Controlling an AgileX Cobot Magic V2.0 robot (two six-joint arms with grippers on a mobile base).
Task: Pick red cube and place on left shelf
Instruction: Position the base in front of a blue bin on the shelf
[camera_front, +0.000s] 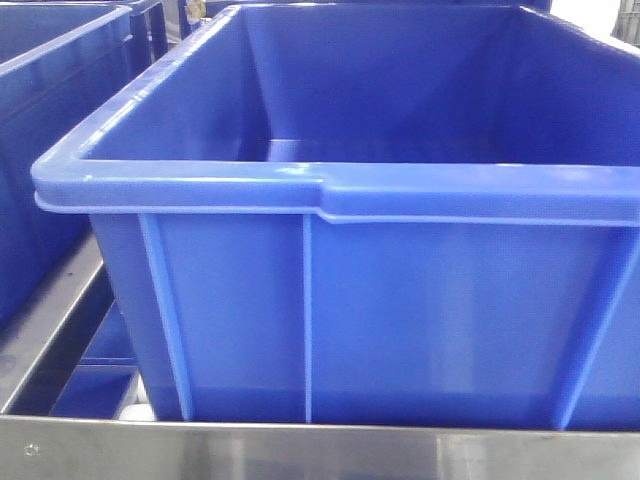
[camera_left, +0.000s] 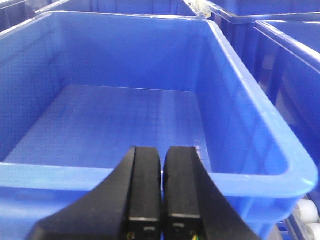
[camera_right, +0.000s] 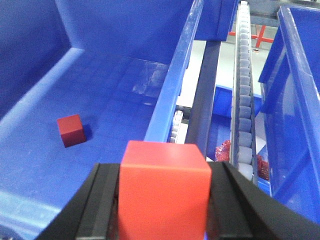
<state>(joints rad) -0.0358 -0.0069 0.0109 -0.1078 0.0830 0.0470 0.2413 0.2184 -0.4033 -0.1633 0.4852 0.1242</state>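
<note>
Right wrist-mounted view shows our right gripper (camera_right: 165, 205) clenched on the red cube (camera_right: 163, 172), nearest us, above a blue crate (camera_right: 173, 87); farther left, a darker cube (camera_right: 70, 130) lies on that crate's floor. Our left gripper (camera_left: 162, 162) is pressed closed, empty, just at a second crate's (camera_left: 50, 180) near rim. Crates stand on the left shelf (camera_front: 320, 455).

red cube (camera_right: 164, 195): held in right end effector (camera_right: 164, 172) | left shelf (camera_front: 300, 452): steel, blue crates (camera_front: 420, 300)
</note>
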